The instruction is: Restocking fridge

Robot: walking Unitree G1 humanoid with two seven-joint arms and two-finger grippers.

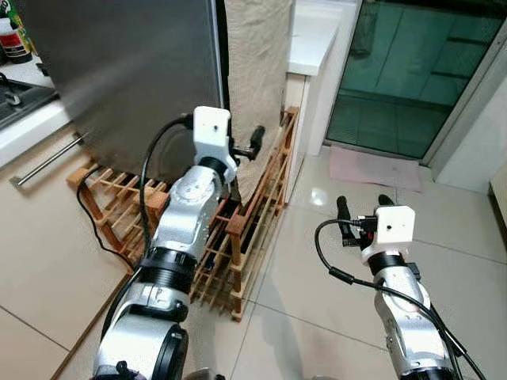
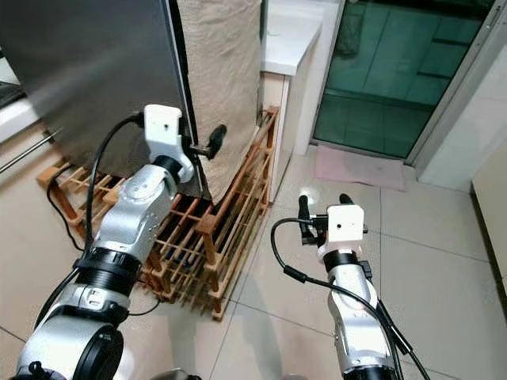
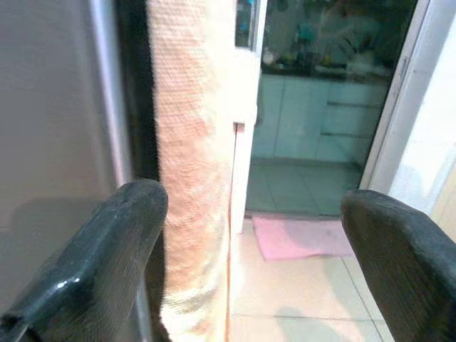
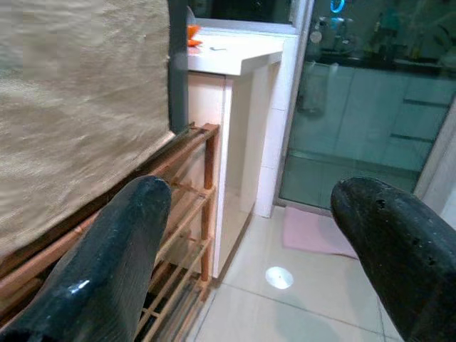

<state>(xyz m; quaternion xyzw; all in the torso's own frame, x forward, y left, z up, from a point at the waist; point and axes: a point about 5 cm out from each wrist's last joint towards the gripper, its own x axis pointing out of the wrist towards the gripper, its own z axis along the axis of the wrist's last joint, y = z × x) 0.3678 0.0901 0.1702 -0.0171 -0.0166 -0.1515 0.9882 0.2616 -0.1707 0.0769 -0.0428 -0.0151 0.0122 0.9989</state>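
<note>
- Left gripper (image 1: 244, 148), jaws spread wide and empty, hovers at the fridge (image 1: 127, 71) door's edge.
- Right gripper (image 1: 363, 207), jaws wide, holds nothing above the floor (image 1: 333, 269).
- The steel-grey fridge, cloth-draped (image 1: 257, 71), stands on a wooden rack (image 1: 245, 229).

Glossy beige tiled floor (image 1: 333, 261), pink mat (image 1: 372, 168) before a glass door (image 1: 412, 71).

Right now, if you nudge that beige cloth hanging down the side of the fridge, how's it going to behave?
The beige cloth looks soft and textured, so it would likely give and fold rather than resist. It hangs against the fridge side, so a push from the left gripper would probably just press it flat. Its lower edge meets the wooden rack, where it might snag.
</note>
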